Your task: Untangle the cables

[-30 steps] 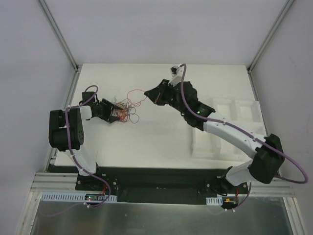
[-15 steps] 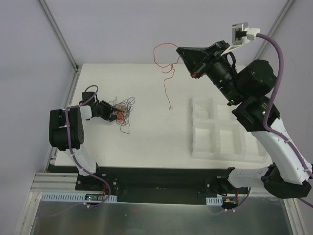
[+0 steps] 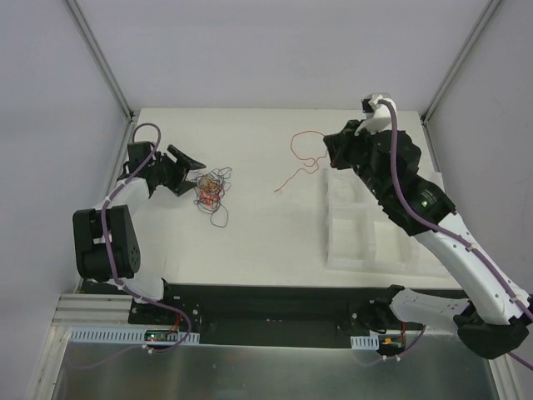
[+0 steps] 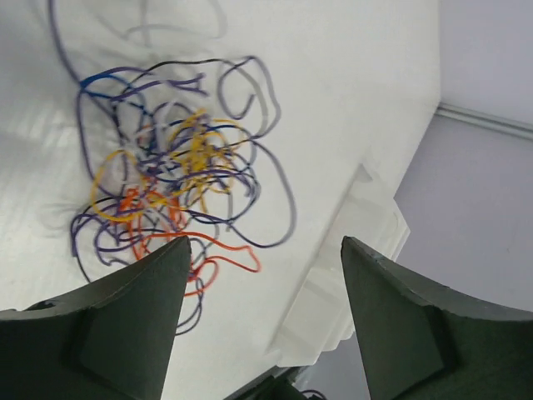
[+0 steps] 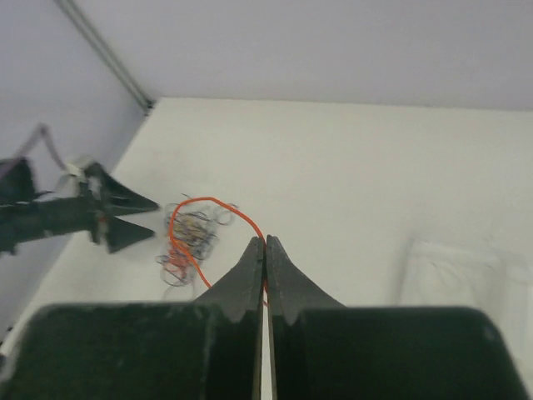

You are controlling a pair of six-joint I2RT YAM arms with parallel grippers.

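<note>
Right gripper (image 5: 265,243): fingers pinched together on a single orange-red strand (image 3: 301,154), which curls leftward from them over the white table (image 3: 266,242), well apart from the tangle. Left gripper (image 3: 196,173): jaws spread wide, holding nothing, just beside the multicoloured tangle of cables (image 3: 211,190) lying on the table's left side.

multicolour cable tangle (image 3: 211,190); orange-red strand (image 5: 215,201) well apart
</note>
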